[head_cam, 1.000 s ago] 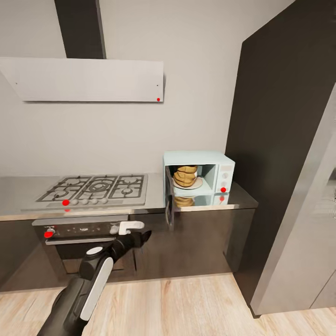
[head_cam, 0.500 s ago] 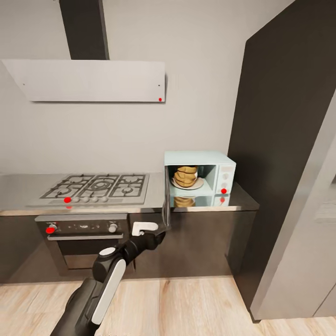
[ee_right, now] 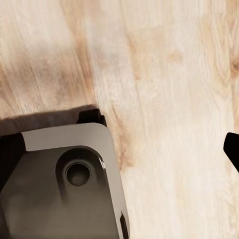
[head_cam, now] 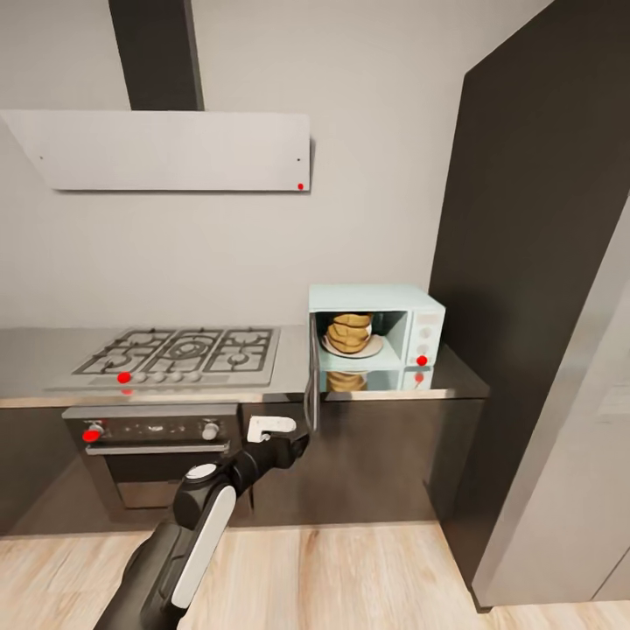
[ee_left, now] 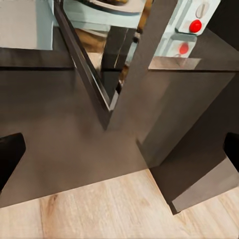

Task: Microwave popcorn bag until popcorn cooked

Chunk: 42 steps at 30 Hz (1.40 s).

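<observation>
The popcorn bag [head_cam: 350,332], a light, crushable paper sack best held gently by its sides, sat inside the open microwave [head_cam: 376,337] on the bench [head_cam: 455,381] as the left gripper [head_cam: 297,435], jaws spread and empty, neared the door [head_cam: 311,376].

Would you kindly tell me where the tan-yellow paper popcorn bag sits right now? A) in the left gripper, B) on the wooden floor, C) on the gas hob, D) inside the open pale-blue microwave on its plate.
D: the tan-yellow paper popcorn bag stands on the plate inside the pale-blue microwave, whose dark glass door is swung open.
</observation>
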### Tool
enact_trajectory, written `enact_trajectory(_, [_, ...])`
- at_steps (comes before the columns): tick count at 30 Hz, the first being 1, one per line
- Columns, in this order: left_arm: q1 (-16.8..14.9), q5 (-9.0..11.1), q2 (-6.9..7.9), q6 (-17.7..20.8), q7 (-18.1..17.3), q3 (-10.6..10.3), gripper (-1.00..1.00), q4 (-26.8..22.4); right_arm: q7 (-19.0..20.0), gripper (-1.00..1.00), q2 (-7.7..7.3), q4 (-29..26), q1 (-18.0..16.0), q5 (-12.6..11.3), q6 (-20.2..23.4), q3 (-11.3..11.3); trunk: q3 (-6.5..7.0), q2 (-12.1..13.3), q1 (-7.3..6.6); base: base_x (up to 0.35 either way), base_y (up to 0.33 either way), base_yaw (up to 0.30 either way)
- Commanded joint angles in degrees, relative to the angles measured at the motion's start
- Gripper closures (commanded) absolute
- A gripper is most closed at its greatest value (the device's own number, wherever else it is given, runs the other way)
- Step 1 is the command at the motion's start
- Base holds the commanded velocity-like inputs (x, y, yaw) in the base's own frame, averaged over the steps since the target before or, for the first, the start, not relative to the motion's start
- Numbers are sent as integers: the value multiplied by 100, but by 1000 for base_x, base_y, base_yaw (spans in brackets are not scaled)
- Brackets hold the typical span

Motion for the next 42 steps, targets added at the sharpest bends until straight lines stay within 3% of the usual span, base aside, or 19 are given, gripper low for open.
enact_trajectory(1, [-3,10,-2,30,-5,6,-100,-6,13,-100,-4,8,-7,56,9,-49,-8,-5,3,248,0,0])
enact_trajectory(18, [-2,10,-4,34,-3,300,-100,0,15,-100,-4,8,-7,56,7,-49,-8,-5,3,266,0,0])
enact_trajectory(36, [1,-3,-4,37,-32,283,-100,28,16,-100,-4,8,-7,56,9,-49,-8,-5,3,265,0,0])
enact_trajectory(42, [4,-8,-4,37,-65,243,-100,36,13,-100,-7,8,-7,56,3,-49,-8,-5,3,40,0,0])
